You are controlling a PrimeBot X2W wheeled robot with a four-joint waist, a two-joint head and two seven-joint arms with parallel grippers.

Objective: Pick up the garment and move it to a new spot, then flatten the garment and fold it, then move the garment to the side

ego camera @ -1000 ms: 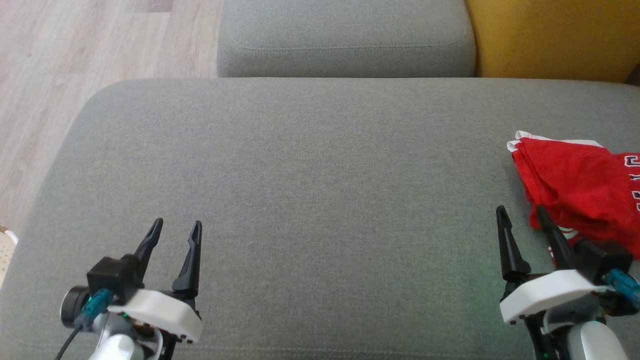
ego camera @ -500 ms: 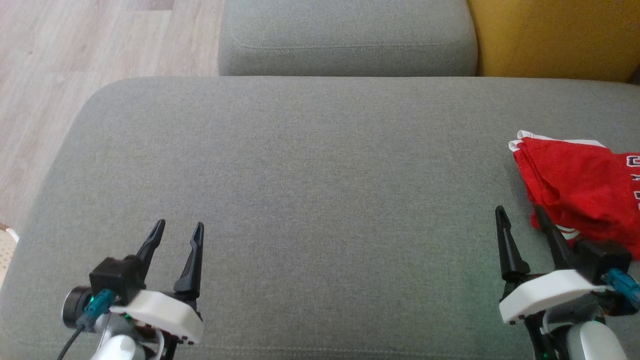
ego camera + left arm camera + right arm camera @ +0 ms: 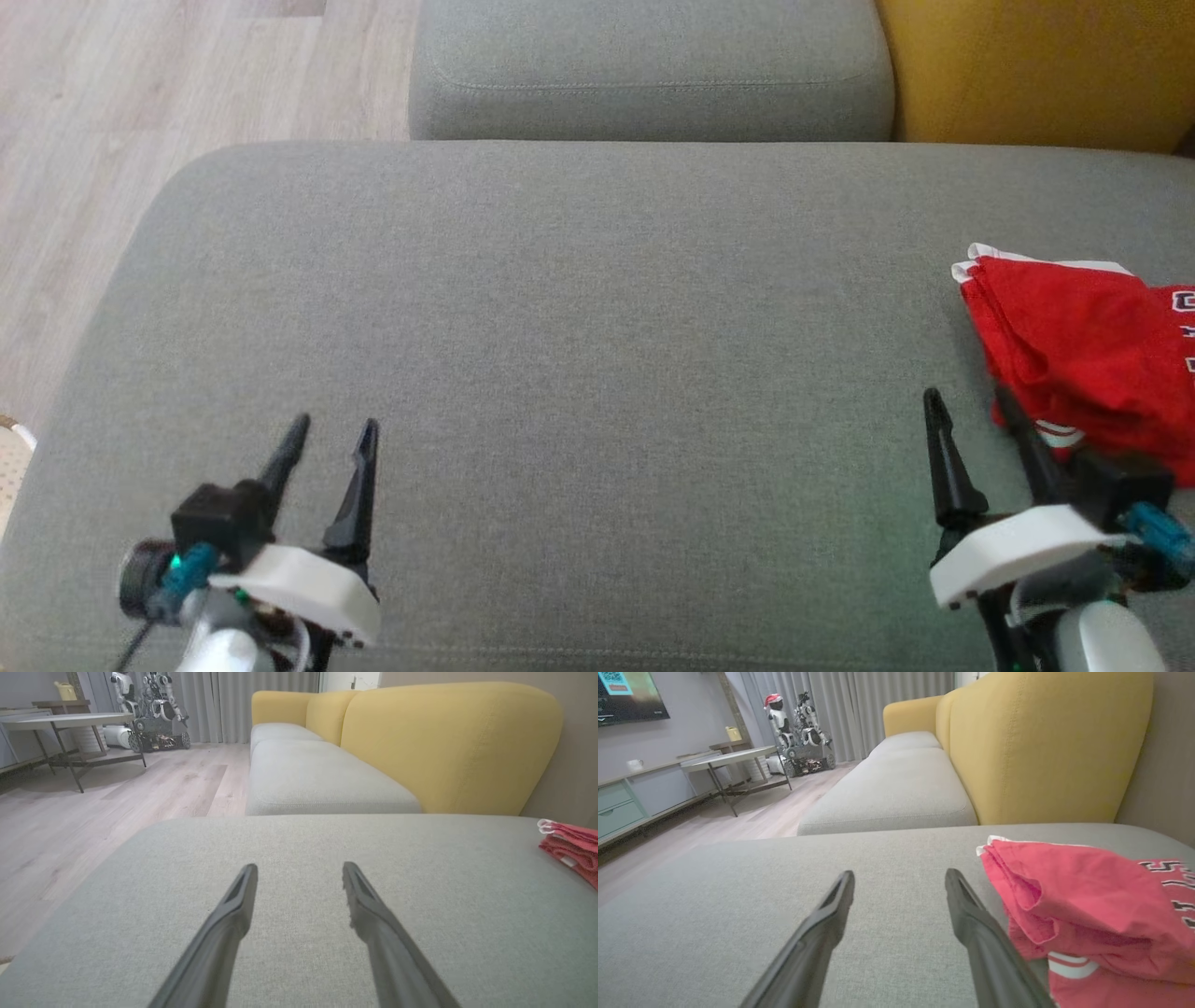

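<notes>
1. Grey sofa cushion (image 3: 597, 327): broad and flat.
2. Red garment (image 3: 1083, 355): bunched, lying at the cushion's far right.
3. Right gripper (image 3: 966, 399): jaws spread, empty, just beside the garment's near corner.
4. Left gripper (image 3: 334, 425): jaws spread, empty, well apart from the garment.

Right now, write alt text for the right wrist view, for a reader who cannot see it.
A rumpled red garment with white trim lies on a grey sofa cushion, at the view's right beside the right gripper, which stands open and empty. Behind are a yellow sofa back, a wooden floor and a table.
</notes>
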